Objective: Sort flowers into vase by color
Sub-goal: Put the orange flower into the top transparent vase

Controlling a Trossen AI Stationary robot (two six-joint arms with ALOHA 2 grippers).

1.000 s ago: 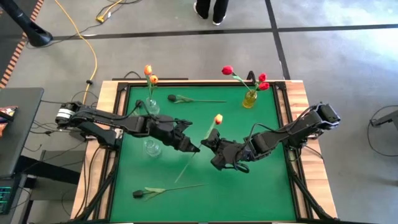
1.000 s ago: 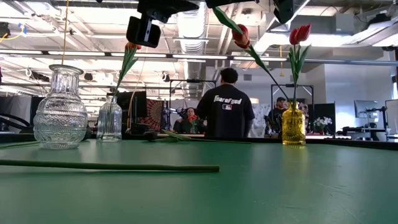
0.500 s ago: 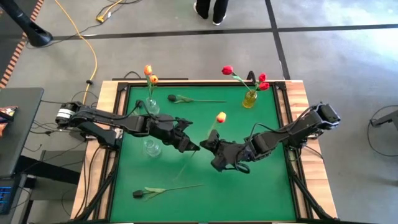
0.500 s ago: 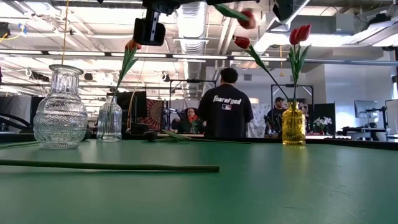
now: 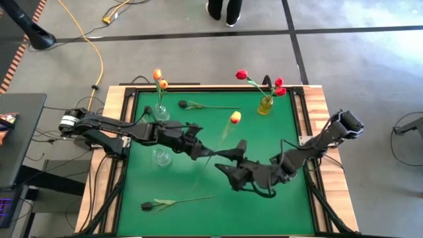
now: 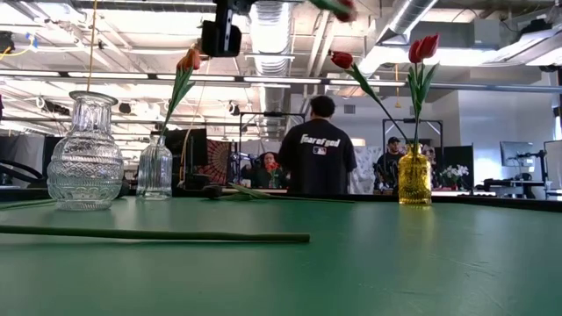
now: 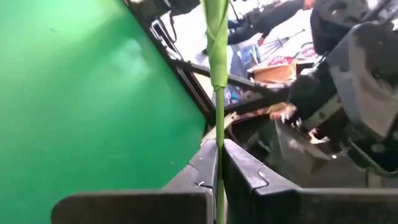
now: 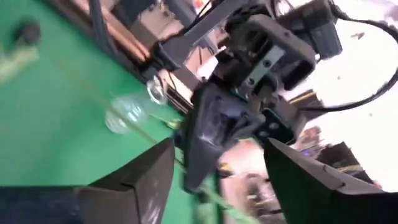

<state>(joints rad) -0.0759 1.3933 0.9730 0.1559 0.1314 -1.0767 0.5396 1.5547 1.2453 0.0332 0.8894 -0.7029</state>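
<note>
An orange tulip hangs over the middle of the green table, with my left gripper shut on its thin green stem. My right gripper stands open just right of it and nearer the table's front, with nothing between its fingers. A small clear vase holding orange tulips stands at the far left. A yellow vase with red tulips stands at the far right. Two dark tulips lie flat on the table, one at the back and one near the front. My left gripper pinches the orange tulip's stem, about halfway along it, between its two fingers. The fingers come roughly level from the table's left and the stem crosses them at a slant. The tulip is lifted clear of the table, its head up and toward the far right.
An empty, larger clear vase stands left of centre, under my left arm. People stand in the room beyond the table's far edge. The table's near right part is bare green.
My right gripper has opened, let go of the orange tulip's stem and drawn back toward the table's near edge. The tulip stays with my left gripper and has risen, its head shifting a little toward the far right.
</note>
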